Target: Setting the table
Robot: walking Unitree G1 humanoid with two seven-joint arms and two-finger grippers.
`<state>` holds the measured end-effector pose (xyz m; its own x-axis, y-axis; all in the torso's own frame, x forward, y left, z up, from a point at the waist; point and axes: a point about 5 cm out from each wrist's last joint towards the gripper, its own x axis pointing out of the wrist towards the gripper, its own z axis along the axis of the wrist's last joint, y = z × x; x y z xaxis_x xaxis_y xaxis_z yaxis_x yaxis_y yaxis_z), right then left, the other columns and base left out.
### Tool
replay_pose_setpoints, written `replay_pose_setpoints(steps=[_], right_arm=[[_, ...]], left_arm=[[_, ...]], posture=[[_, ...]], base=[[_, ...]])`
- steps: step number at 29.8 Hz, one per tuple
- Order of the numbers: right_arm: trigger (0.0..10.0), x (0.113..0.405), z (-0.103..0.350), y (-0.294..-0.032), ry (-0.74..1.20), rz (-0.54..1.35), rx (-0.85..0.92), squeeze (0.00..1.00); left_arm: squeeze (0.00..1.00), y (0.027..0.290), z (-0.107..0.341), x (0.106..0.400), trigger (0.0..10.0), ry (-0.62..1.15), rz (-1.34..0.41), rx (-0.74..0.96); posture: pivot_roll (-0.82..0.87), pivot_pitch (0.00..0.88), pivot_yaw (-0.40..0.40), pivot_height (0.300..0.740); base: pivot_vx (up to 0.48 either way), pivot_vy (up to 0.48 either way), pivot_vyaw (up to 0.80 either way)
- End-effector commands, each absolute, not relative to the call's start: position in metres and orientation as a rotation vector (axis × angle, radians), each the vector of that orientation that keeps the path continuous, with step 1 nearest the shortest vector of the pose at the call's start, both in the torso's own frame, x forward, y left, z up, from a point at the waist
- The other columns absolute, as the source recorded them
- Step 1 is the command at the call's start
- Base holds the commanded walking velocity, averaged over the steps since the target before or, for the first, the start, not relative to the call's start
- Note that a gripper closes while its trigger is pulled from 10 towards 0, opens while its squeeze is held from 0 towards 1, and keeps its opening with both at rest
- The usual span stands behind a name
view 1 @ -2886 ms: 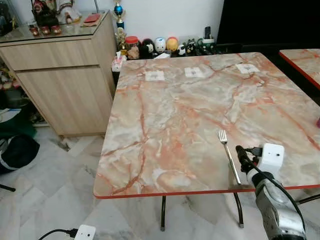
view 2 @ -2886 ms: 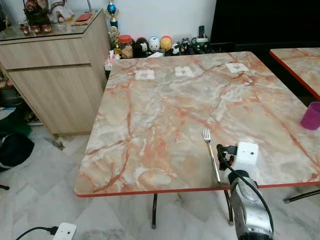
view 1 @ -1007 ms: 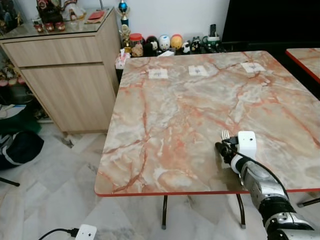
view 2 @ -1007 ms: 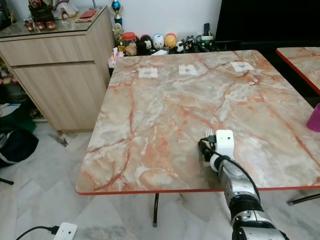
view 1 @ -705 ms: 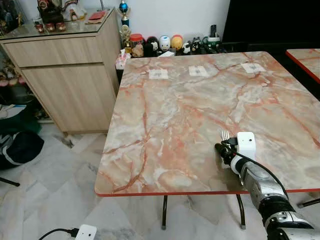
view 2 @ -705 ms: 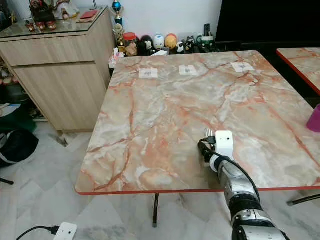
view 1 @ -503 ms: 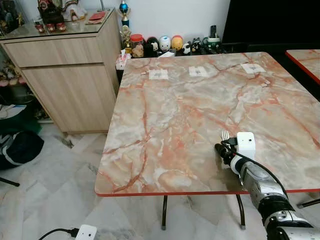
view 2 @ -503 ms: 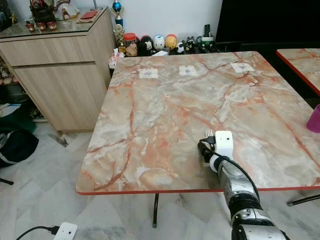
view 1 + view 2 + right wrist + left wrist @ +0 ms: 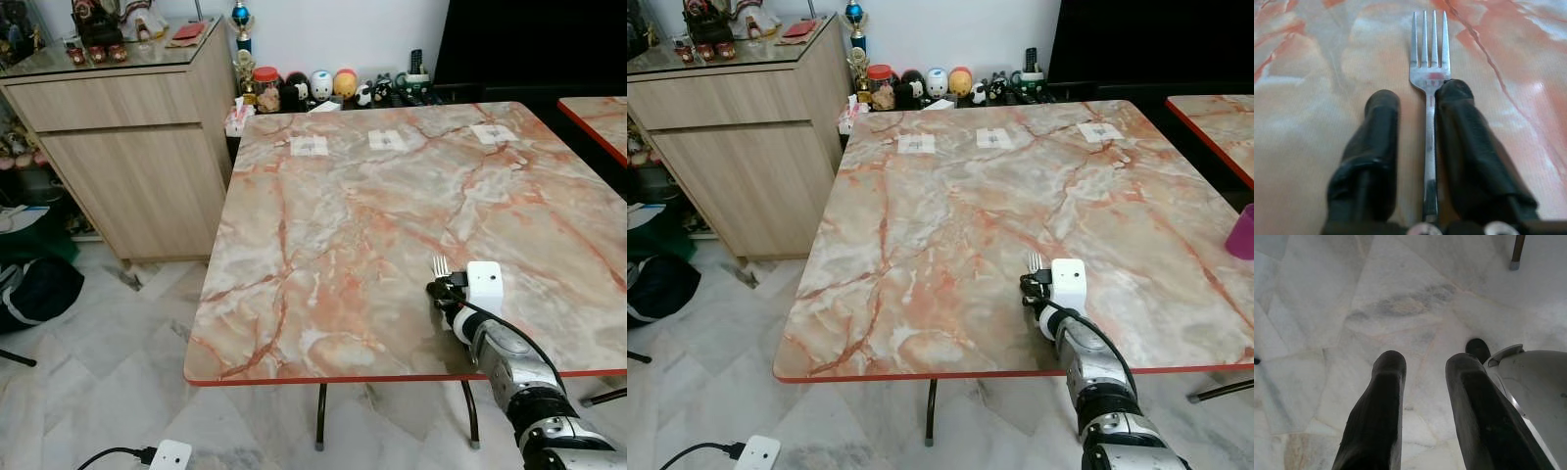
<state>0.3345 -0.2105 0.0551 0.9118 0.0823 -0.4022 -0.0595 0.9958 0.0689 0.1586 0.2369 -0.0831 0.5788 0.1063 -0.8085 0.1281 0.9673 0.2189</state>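
The right hand is straddling the fork lying flat on the desk near its front edge, fingers spread; the thin handle is sitting off-centre against one finger — closing risks skidding it; the left hand, fingers apart, is hanging idle

I see a wooden cabinet by the wall on my left. Little toy figures stand in a row behind the tabletop. A dark bag lies on the pale stone floor. A purple cup sits far to my right.
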Motion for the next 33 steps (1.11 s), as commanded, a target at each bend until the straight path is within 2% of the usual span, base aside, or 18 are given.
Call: replay_pose_setpoints(steps=[1, 15, 23, 27, 29, 30, 31, 32, 33], right_arm=[[0.0, 0.322, 0.036, -0.206, 0.502, 0.090, 0.075, 0.00], [0.0, 0.318, 0.032, -0.202, 0.491, 0.096, 0.090, 0.00], [0.0, 0.320, 0.039, -0.209, 0.426, 0.028, 0.096, 0.00], [0.0, 0.320, 0.046, -0.214, 0.367, -0.016, 0.077, 0.00], [0.0, 0.319, 0.055, -0.219, 0.305, -0.045, -0.051, 0.00], [1.4, 0.319, 0.056, -0.218, 0.291, -0.048, -0.038, 0.00], [5.0, 0.318, 0.059, -0.216, 0.270, -0.050, -0.011, 0.00], [5.0, 0.318, 0.060, -0.214, 0.256, -0.051, 0.008, 0.00], [10.0, 0.316, 0.063, -0.212, 0.230, -0.043, 0.001, 0.00]], left_arm=[[0.00, 0.237, -0.084, 0.157, 10.0, 0.971, -0.027, 0.283], [0.00, 0.237, -0.084, 0.157, 10.0, 0.983, -0.039, 0.286], [0.00, 0.236, -0.085, 0.156, 10.0, 0.985, -0.039, 0.286], [0.00, 0.236, -0.085, 0.155, 10.0, 0.987, -0.039, 0.285], [0.00, 0.236, -0.085, 0.155, 10.0, 0.988, -0.037, 0.285], [0.00, 0.236, -0.085, 0.155, 10.0, 0.988, -0.037, 0.285], [0.00, 0.236, -0.086, 0.154, 10.0, 0.989, -0.038, 0.286], [0.00, 0.236, -0.086, 0.154, 10.0, 0.989, -0.038, 0.286], [0.00, 0.236, -0.086, 0.154, 10.0, 0.989, -0.038, 0.286]], posture=[[0.02, 0.000, 0.029, 0.740], [0.02, 0.000, 0.030, 0.740], [0.02, 0.000, 0.031, 0.740], [0.02, 0.000, 0.031, 0.740], [0.02, 0.000, 0.031, 0.740], [0.00, 0.000, 0.032, 0.740], [0.00, 0.000, 0.032, 0.740], [0.00, 0.000, 0.031, 0.740], [0.00, 0.000, 0.031, 0.740]], base=[[0.000, 0.000, 0.00], [0.000, 0.000, 0.00], [0.000, 0.000, 0.00], [0.000, 0.000, 0.00], [0.000, 0.000, 0.00], [0.000, 0.000, 0.00], [0.000, 0.000, 0.00], [0.000, 0.000, 0.00], [0.000, 0.000, 0.00]])
